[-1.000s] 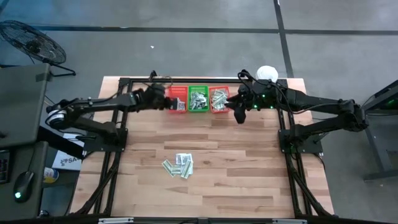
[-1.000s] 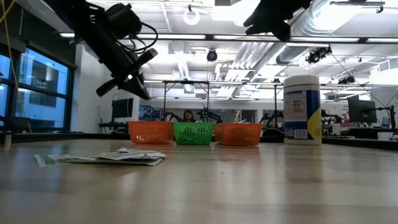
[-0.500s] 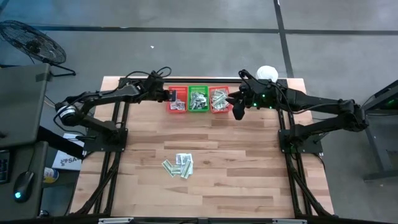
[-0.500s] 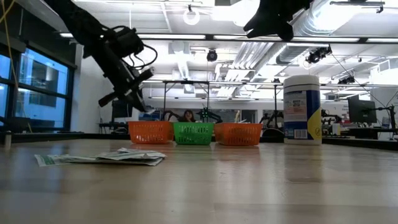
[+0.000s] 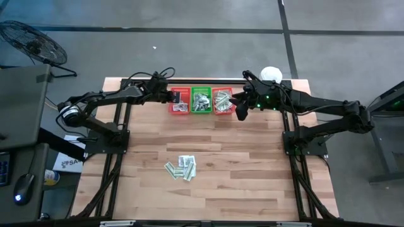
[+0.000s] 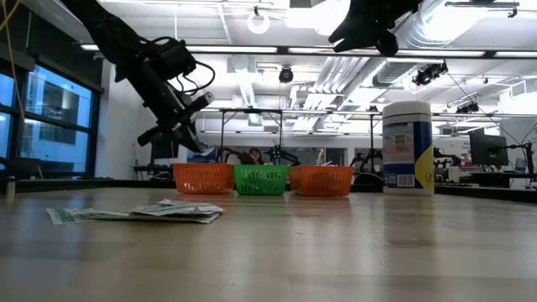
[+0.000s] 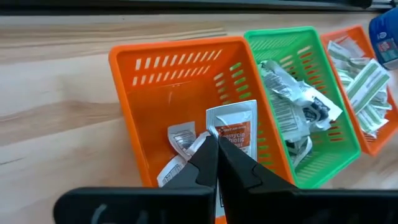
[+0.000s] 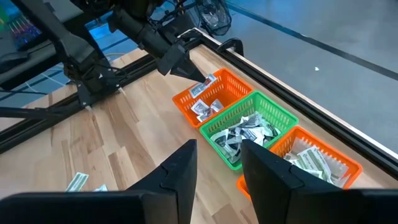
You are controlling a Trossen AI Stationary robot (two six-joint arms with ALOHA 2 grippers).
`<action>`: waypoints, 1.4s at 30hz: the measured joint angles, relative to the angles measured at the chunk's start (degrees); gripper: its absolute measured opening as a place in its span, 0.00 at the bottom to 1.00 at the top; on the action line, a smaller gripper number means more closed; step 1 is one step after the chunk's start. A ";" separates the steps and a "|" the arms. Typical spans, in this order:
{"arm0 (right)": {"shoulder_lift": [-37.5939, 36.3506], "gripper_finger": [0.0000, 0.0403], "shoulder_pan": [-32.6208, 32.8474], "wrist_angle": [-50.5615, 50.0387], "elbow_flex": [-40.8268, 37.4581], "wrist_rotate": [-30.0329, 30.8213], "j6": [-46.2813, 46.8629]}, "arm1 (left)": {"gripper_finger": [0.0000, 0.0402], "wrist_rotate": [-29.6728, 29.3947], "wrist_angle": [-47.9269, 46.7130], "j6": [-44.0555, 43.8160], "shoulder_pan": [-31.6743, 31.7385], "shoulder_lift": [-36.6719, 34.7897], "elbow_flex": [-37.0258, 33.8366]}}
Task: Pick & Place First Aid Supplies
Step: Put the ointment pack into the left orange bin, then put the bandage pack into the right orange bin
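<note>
Three small mesh baskets stand in a row at the far edge: a red-orange one [image 5: 180, 101], a green one [image 5: 202, 99] and an orange one [image 5: 221, 99], each with packets inside. Over the red-orange basket [image 7: 186, 93] my left gripper [image 7: 217, 149] is shut on a white packet with orange print [image 7: 233, 127]. A loose pile of first aid supplies [image 5: 182, 168] lies flat on the table's middle. High beside the orange basket hangs my right gripper [image 5: 240, 112], open and with nothing between its fingers [image 8: 180, 174]. My left gripper pinches one end of the white-and-orange packet [image 7: 222, 142] between its two fingertips. The fingers slant down from the table's left side. The packet [image 8: 205, 83] sticks out beyond the fingertips, over the inside of the red-orange basket, clear of the packets lying in it.
A big white tub with a blue label [image 5: 271, 74] stands at the far right corner, behind my right arm. A black frame runs along the table's far edge and both sides. Bare wood lies between the baskets and the pile.
My left gripper, shut, has swung toward the table's far edge and sunk a little, coming over the red-orange basket; for the last half second it has kept still. The pile and the baskets have not moved.
</note>
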 joint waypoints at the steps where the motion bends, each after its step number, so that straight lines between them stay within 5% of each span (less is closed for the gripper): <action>1: 0.01 0.29 0.00 0.00 -0.01 -0.01 -0.03 | 0.00 -0.02 -0.17 0.18 0.00 0.00 0.00; 10: 0.02 0.29 0.00 0.01 -0.01 -1.24 0.09 | 0.05 0.83 -0.36 1.07 -0.02 0.00 0.00; 25: 0.02 0.29 0.02 -1.27 0.00 -7.28 -0.07 | 0.39 1.86 -5.94 3.75 -0.75 -1.65 3.21; 34: 0.02 0.29 0.02 -1.99 0.00 -10.78 -1.62 | 0.39 -1.11 -17.80 6.92 -11.29 -6.53 7.15; 42: 0.02 0.29 0.35 -2.94 0.00 -16.94 -3.15 | 0.40 -4.90 -25.32 -2.31 -26.45 -8.02 7.16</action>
